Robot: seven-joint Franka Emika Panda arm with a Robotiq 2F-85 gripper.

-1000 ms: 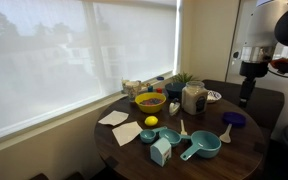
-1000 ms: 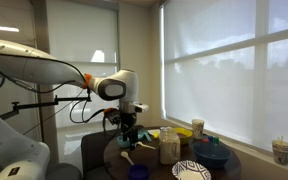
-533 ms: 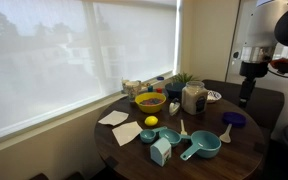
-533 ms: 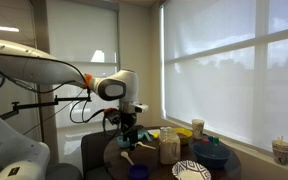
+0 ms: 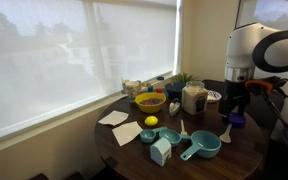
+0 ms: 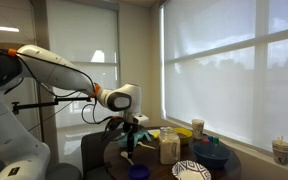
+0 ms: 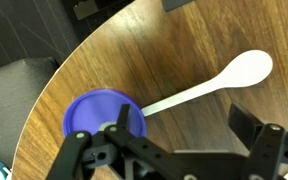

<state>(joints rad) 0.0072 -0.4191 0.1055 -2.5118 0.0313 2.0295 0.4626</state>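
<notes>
Hovering jaws gape above one purple dish (image 7: 89,108), one white spoon (image 7: 200,90).

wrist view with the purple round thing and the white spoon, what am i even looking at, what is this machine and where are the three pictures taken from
This is a robot arm with a two-fingered hand at its tip. Two cameras stand in the room and watch the round wooden table from different places. The third sits on the arm's wrist and looks down past the hand, so its dark fingers show along the bottom edge. A purple round piece and a white spoon lie on the table just below the hand. Farther off, in an exterior view, are a yellow bowl, a lemon, a jar and a teal measuring cup. The hand is open and holds nothing; it hovers above that purple piece.
</notes>
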